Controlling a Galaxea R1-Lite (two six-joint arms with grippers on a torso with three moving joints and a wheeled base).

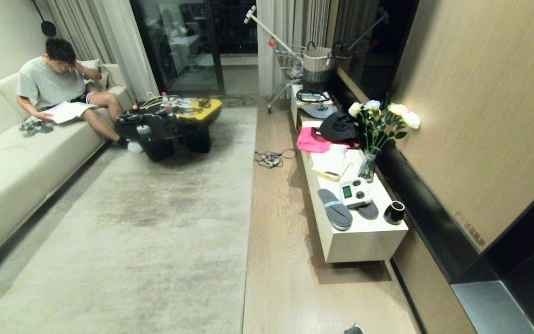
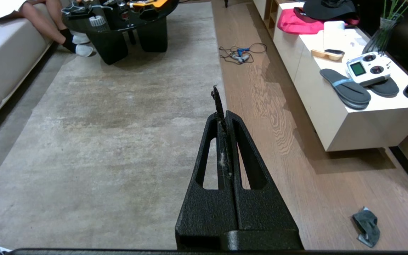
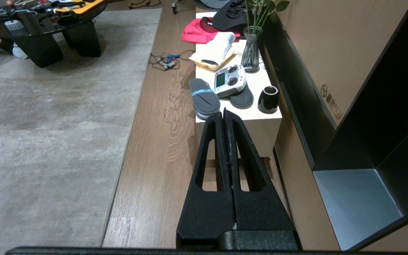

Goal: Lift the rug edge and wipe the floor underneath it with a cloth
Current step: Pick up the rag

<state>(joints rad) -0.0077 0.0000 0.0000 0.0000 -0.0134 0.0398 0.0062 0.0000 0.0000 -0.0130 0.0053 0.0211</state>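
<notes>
The pale grey-beige rug lies flat, and the rug edge (image 1: pixel 250 222) runs straight away from me beside a strip of wood-grain floor (image 1: pixel 276 232). The cloth (image 2: pixel 366 226), a small dark grey-green rag, lies crumpled on the floor (image 2: pixel 296 159) near the low cabinet's near corner; it also peeks in at the head view's bottom border as the cloth (image 1: pixel 354 329). My left gripper (image 2: pixel 224 113) hangs shut and empty above the rug edge (image 2: pixel 220 71). My right gripper (image 3: pixel 224 113) is shut and empty above the floor (image 3: pixel 154 141), to the right of the rug edge (image 3: pixel 136 106).
A white low cabinet (image 1: pixel 364 241) along the right wall carries grey slippers (image 1: pixel 335 208), a remote controller (image 1: pixel 355 192), a black cup (image 1: pixel 394 212) and a vase (image 1: pixel 368 167). Cables (image 1: pixel 270 158) lie on the floor. A black coffee table (image 1: pixel 169 130) stands on the rug's far end; a person (image 1: pixel 58 79) sits on the sofa (image 1: pixel 7 171).
</notes>
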